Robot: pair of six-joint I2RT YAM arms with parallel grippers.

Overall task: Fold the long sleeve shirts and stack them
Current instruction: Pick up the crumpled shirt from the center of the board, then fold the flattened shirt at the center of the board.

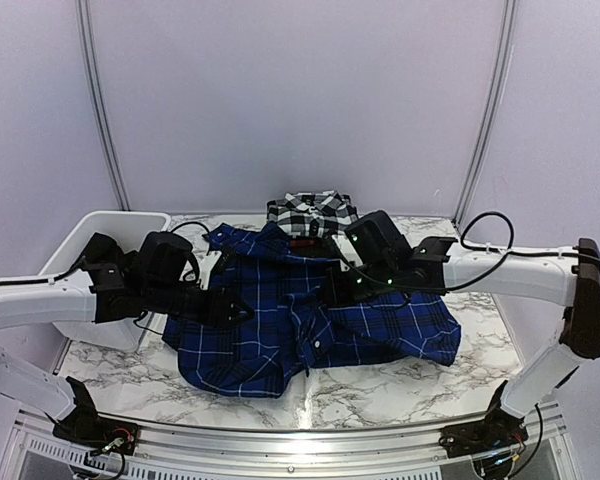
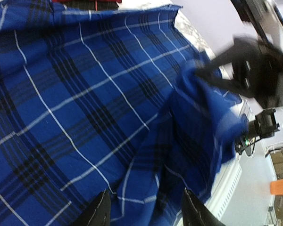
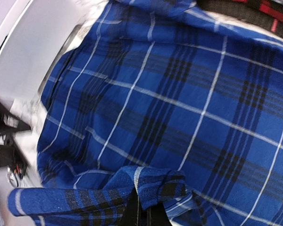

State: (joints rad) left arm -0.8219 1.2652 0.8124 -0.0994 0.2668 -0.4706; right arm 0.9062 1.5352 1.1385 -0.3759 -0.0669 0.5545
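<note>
The royal blue plaid shirt [image 1: 310,320] lies spread and rumpled across the middle of the marble table. A folded black-and-white check shirt [image 1: 312,211] sits behind it, on a red-and-black shirt whose edge [image 1: 302,243] just shows. My left gripper [image 1: 238,312] hovers open over the blue shirt's left half; its fingertips [image 2: 100,214] stand wide apart above the cloth [image 2: 85,103]. My right gripper [image 1: 337,285] is shut on a bunched fold of the blue shirt [image 3: 165,188], lifted above the rest of the cloth.
A white plastic tub [image 1: 105,262] stands at the table's left edge, under my left arm. The table's front rail [image 1: 300,432] runs along the near side. A strip of red-and-black cloth [image 3: 269,14] shows in the right wrist view.
</note>
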